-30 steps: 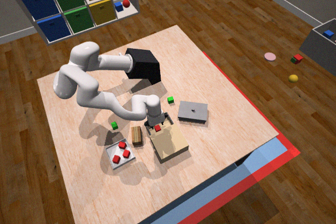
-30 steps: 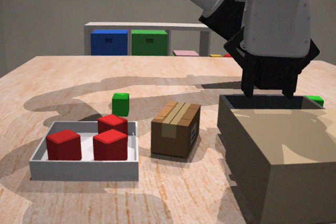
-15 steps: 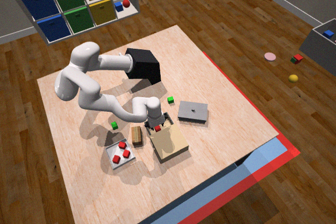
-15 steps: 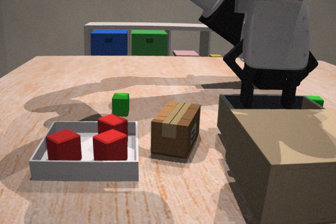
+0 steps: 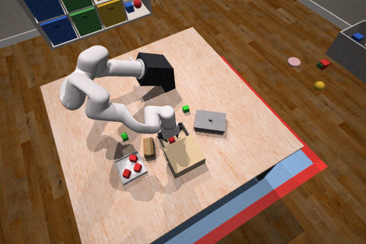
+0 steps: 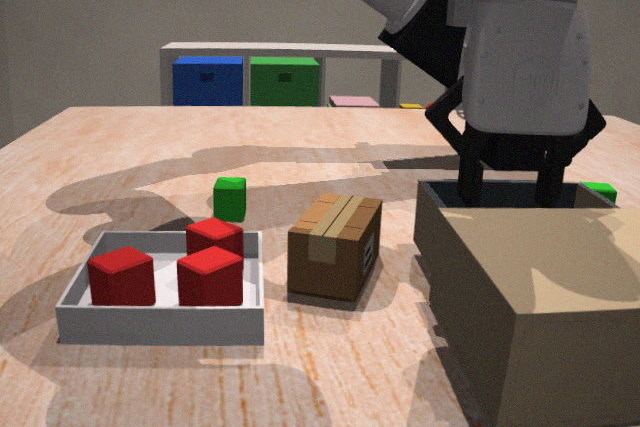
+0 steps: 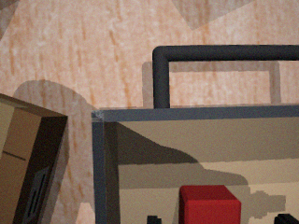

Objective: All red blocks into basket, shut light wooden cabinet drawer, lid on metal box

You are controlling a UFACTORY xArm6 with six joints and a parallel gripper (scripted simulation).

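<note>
The red block [image 5: 171, 140] [image 7: 210, 205] I'm after lies inside the pulled-out drawer [image 5: 162, 143] [image 6: 594, 193] [image 7: 243, 113], near the cabinet's front. I judge it light and stiff, not fragile, with flat faces that shouldn't slip much under a modest squeeze. I'd take it by two opposite upright sides, low enough for the pads to cover them well, and lift straight up so it doesn't catch on the wall. In my wrist view it sits between the two fingertips of the gripper [image 5: 169, 137] [image 6: 510, 201] [image 7: 220, 219], with a gap on each side, the left one looking smaller. The fingers stand fairly wide with nothing held, their tips already down inside the drawer. I can't tell whether they are deep enough yet. Beyond the drawer front is its dark handle [image 7: 210, 52], and behind the opening the light wooden cabinet [image 5: 183, 155] [image 6: 516, 262]. Beside that stands the cardboard box [image 5: 148, 148] [image 6: 330, 246] [image 7: 23, 154], between me and the basket [image 5: 134, 178] [image 6: 160, 326], where three red blocks lie, so I'd carry this one high. Farther out, the metal box [image 5: 210, 122] has its lid on and may hide another
</note>
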